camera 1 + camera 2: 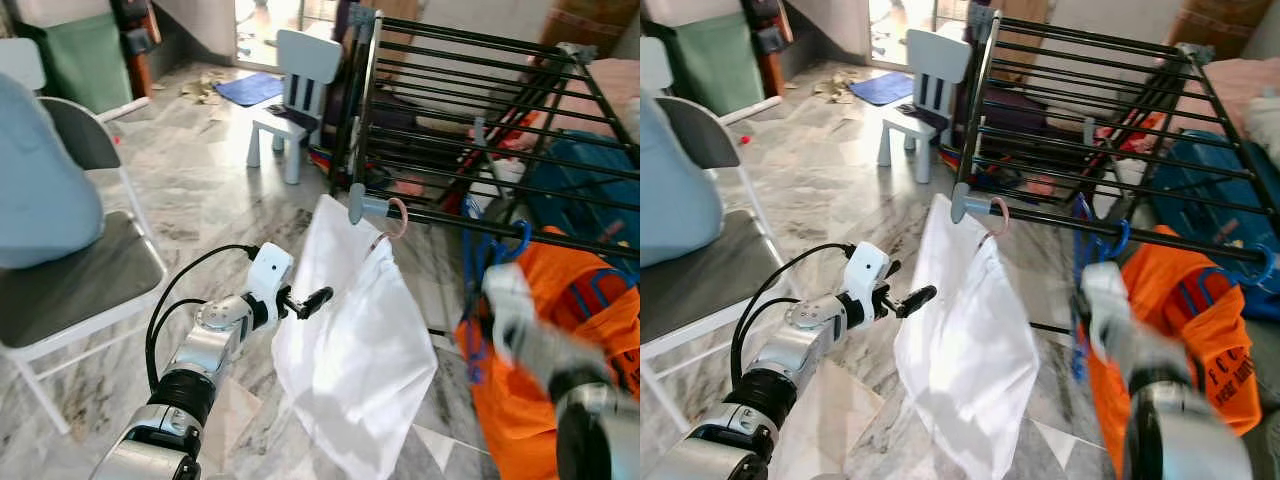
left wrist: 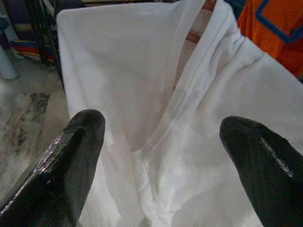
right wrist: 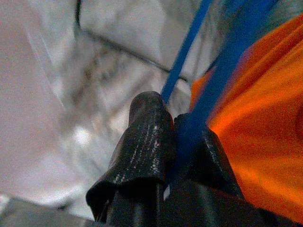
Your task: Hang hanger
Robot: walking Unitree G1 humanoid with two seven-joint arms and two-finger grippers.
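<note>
Right gripper (image 3: 173, 142) clenched on blue hanger (image 1: 497, 250) beside orange shirt (image 1: 560, 350), near the rack bar (image 1: 520, 232) | left gripper (image 2: 161, 156) released beside white shirt (image 1: 350, 340) | we risk the hook missing the bar, or snagging the neighbouring pink hanger (image 1: 398, 218).

Blue hanger (image 1: 497, 250) beside an orange shirt (image 1: 560, 350), clamped between the right gripper's (image 3: 173, 127) fingers, hook over the rack bar (image 1: 500, 225).
</note>
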